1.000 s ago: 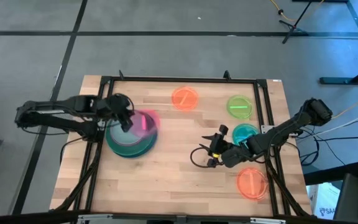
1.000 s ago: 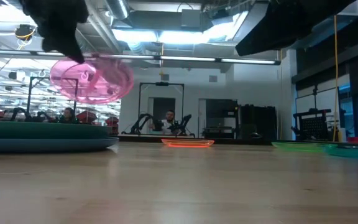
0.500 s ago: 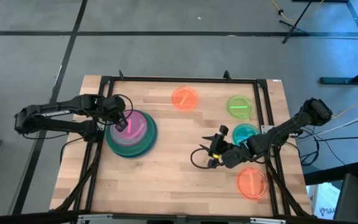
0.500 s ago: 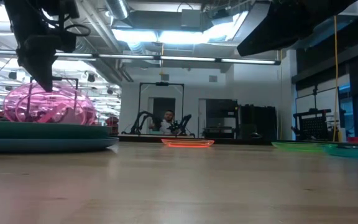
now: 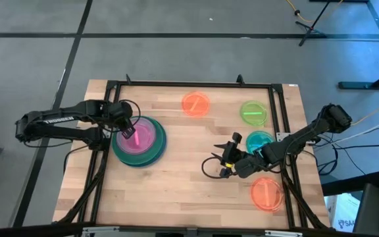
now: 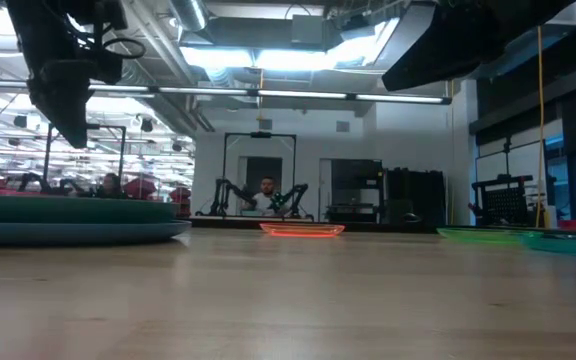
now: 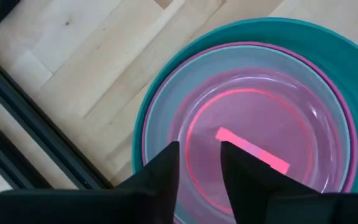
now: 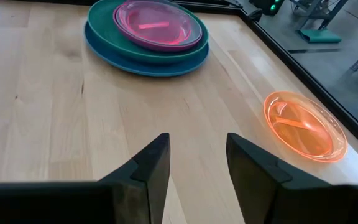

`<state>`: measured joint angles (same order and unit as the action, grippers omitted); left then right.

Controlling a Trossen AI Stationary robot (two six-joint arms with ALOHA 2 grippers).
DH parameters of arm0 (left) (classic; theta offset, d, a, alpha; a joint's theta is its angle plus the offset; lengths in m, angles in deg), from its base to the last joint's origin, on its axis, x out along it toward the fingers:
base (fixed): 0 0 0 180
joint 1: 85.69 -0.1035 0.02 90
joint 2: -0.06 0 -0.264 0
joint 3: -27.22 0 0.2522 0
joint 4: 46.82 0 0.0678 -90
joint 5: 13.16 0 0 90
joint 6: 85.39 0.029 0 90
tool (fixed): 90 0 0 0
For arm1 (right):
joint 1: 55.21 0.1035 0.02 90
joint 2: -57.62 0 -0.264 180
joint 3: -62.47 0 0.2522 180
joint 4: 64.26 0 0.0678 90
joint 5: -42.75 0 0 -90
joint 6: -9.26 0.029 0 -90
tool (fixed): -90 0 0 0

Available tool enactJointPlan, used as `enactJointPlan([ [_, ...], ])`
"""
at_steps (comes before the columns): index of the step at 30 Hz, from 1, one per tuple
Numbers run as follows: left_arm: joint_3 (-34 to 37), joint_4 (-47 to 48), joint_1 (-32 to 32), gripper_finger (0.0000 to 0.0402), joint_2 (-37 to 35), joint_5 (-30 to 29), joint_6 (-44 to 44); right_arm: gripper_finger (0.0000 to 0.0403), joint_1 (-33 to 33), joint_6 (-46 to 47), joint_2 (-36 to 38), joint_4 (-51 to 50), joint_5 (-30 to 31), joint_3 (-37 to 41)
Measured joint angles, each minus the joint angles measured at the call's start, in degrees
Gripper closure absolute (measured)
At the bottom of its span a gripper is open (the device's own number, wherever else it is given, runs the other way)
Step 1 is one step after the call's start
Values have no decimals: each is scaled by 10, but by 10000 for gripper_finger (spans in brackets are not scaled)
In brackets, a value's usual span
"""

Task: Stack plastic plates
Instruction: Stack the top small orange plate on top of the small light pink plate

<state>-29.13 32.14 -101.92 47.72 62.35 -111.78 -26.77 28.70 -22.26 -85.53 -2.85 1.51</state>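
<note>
A stack of plates (image 5: 140, 141) stands at the table's left: blue at the bottom (image 8: 148, 64), green, magenta and teal above it, and a small translucent pink plate (image 7: 247, 137) lying flat on top. My left gripper (image 7: 199, 155) hangs open and empty just above the stack's left rim, and it shows clear of the stack in the low view (image 6: 68, 130). My right gripper (image 5: 219, 157) is open and empty over the table's right middle. Single plates lie flat on the wood: orange (image 5: 195, 103), lime (image 5: 253, 112), teal (image 5: 260, 141) and a second orange (image 5: 266, 193).
A black frame (image 5: 196, 84) runs round the table top. Bare wood (image 5: 176, 178) lies between the stack and my right gripper and along the near edge. In the low view, people sit far off in the room behind the table.
My left gripper has carried the pink plate, tilted, from the stack's right side toward the table's left and down onto the stack. It has let go. The plate leaned up half a second ago and now lies flat on top. My left gripper stays above the left rim.
</note>
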Motion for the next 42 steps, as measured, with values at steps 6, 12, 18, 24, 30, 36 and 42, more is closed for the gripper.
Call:
enactJointPlan([
  [6, -43, -19, 3, 281, 0, -3, 22, 254, -3, 0, 0, 0, 0, 0],
  [12, -46, -188, 22, 282, 1, 12, 105, 254, -8, -2, 0, -1, -6, 0],
  [18, -37, -330, 39, 282, 59, 72, 151, 254, -7, -2, 0, -6, -20, 0],
  [24, -37, -404, 54, 282, 161, 73, 181, 254, -7, -2, 0, -11, -20, 0],
  [30, -37, -492, 58, 282, 256, 91, 220, 254, -7, -2, 0, -12, -20, 0],
  [36, -37, -554, 57, 282, 330, 99, 258, 254, -7, -2, 0, -13, -15, 0],
  [42, -37, -625, 48, 282, 392, 93, 352, 254, -7, -2, 0, -14, -14, 0],
])
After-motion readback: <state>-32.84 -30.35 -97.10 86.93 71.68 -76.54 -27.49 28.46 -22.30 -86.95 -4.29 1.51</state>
